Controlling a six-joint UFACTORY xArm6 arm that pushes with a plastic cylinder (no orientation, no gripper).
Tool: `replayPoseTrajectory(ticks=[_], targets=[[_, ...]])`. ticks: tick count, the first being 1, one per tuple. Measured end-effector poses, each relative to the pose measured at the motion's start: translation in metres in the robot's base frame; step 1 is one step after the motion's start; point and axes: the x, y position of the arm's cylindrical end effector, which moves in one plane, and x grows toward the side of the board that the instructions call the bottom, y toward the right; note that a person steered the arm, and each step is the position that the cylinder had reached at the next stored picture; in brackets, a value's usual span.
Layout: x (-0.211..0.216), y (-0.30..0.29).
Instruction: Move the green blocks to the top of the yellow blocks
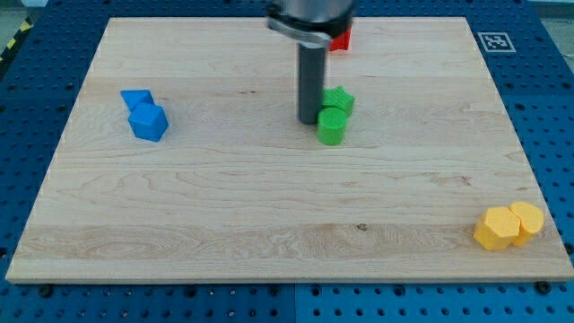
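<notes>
Two green blocks sit just right of the board's middle, touching: a star-shaped one (339, 100) behind and a round one (331, 126) in front. My tip (309, 120) rests on the board right beside their left side, touching or nearly touching the round one. Two yellow blocks lie at the bottom right corner, side by side: a hexagonal one (494, 228) and a rounder one (526, 220). The green blocks are far up and left of the yellow ones.
Two blue blocks (143, 114) sit together at the left of the wooden board (269, 206). A red block (340, 39) shows at the top edge, partly hidden behind the arm. A fiducial tag (494, 41) marks the top right corner.
</notes>
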Motion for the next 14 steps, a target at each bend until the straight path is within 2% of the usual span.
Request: replayPoseTrajectory(ticks=[1,2,4,6,7,8,10,11,13,14], targets=[[0.000,0.012],[0.001,0.000],[0.056,0.080],[0.064,0.088],[0.087,0.143],[0.098,0.172],[0.063,0.183],[0.072,0.210],[0.091,0.223],[0.053,0.223]])
